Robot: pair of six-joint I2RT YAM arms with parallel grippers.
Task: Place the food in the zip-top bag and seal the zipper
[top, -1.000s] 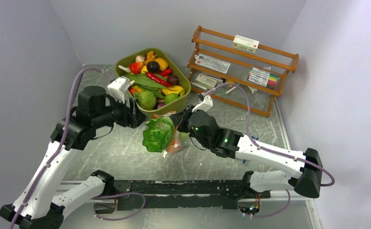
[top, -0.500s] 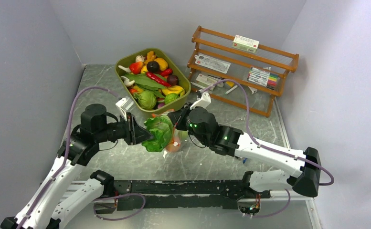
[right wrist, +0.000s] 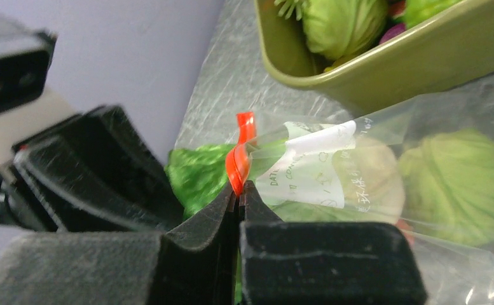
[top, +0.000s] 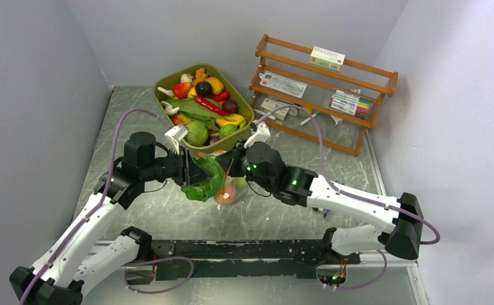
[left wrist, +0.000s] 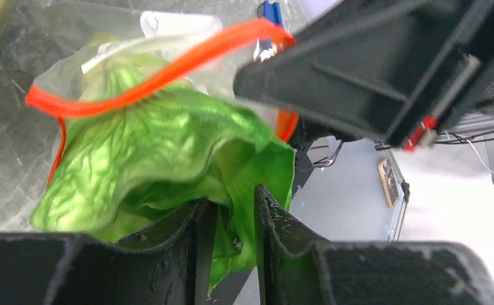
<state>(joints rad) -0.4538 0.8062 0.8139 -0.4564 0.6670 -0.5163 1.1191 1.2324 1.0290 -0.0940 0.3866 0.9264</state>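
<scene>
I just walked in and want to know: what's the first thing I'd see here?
The bright green lettuce in the middle, touched by the left claw at the mouth of the clear bag. The right claw pinches the orange-red zipper, and behind sits a tub of colourful toy food.

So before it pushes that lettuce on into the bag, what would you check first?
1. Right gripper clamped on the zipper: ok, shut on the orange strip.
2. Left gripper holding the lettuce: not ok, its fingers are part open against the leaf.
3. Mouth of the zip-top bag open: ok, the strip loops around the leaf.
4. Lettuce fully inside: not ok, the end by the left gripper is outside the mouth.
5. Room beside the cabbage already inside: cannot tell.
6. Zipper sealed: not ok.
</scene>
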